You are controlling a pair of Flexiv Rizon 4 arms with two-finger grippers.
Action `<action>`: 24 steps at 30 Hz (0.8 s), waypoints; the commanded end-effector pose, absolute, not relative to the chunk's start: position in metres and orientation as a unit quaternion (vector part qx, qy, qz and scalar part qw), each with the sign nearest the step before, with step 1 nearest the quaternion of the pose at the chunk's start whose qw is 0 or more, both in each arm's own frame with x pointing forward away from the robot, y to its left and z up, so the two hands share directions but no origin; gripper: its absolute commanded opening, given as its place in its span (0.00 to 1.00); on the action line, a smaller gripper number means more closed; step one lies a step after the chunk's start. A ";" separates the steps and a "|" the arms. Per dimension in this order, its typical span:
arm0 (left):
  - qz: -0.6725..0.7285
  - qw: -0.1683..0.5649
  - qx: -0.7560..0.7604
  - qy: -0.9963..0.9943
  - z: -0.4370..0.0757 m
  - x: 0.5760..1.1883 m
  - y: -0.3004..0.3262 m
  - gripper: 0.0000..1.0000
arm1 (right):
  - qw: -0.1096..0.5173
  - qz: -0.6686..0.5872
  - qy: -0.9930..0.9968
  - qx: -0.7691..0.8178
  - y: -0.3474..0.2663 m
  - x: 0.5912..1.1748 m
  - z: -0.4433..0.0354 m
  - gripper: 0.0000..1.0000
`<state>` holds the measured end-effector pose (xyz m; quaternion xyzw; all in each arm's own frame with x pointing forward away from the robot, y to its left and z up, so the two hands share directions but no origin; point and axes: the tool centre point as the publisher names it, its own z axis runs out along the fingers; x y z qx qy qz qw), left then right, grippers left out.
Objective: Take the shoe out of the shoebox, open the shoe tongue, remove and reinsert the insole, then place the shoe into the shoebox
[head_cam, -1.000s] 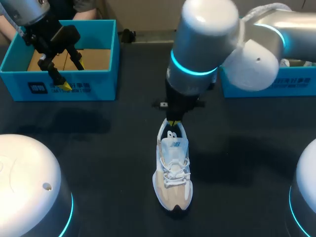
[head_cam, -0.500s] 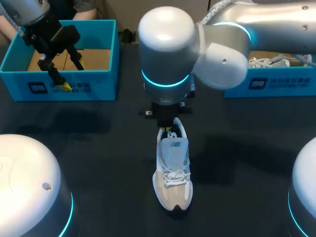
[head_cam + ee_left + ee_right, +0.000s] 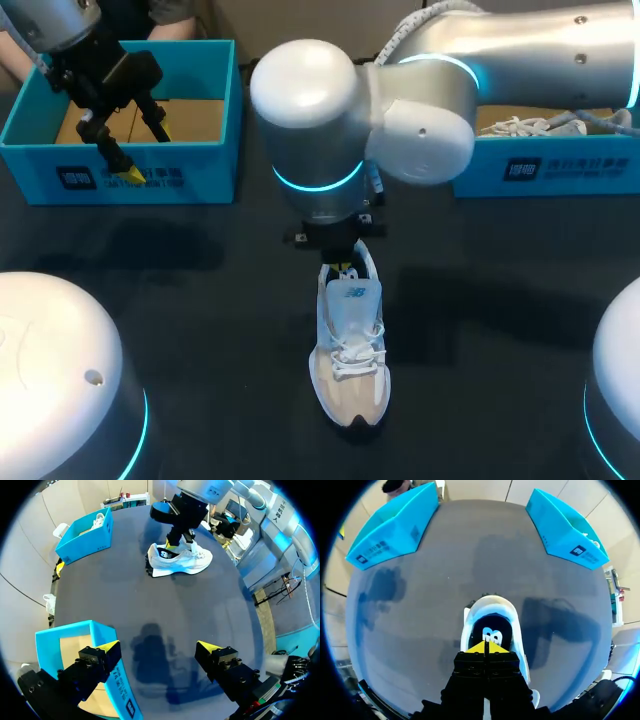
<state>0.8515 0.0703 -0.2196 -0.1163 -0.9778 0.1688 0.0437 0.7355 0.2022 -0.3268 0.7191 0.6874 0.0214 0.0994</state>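
The right gripper (image 3: 486, 648) was clenched, its yellow tips pressed together at the mouth of the shoe (image 3: 490, 603). The shoe stood upright on the desk (image 3: 200, 290) directly under the gripper, its dark insole (image 3: 492, 631) showing just ahead of the tips. The left gripper (image 3: 157, 649) hung released, well apart from the shoe, with 1 finger above a corner of the blue shoebox (image 3: 75, 632).
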 end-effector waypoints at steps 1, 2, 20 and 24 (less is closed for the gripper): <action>0.167 0.043 -0.116 -0.978 -0.219 0.851 0.070 1.00 | 0.113 0.020 0.674 0.730 0.210 0.729 -0.330 0.00; 0.167 0.043 -0.116 -0.978 -0.219 0.851 0.070 1.00 | 0.113 0.020 0.674 0.730 0.210 0.729 -0.330 0.00; 0.167 0.043 -0.116 -0.978 -0.219 0.851 0.070 1.00 | 0.144 -0.069 0.609 0.777 0.178 0.722 -0.369 0.00; 0.167 0.043 -0.116 -0.978 -0.219 0.851 0.070 1.00 | 0.136 -0.078 0.607 0.779 0.177 0.721 -0.380 0.00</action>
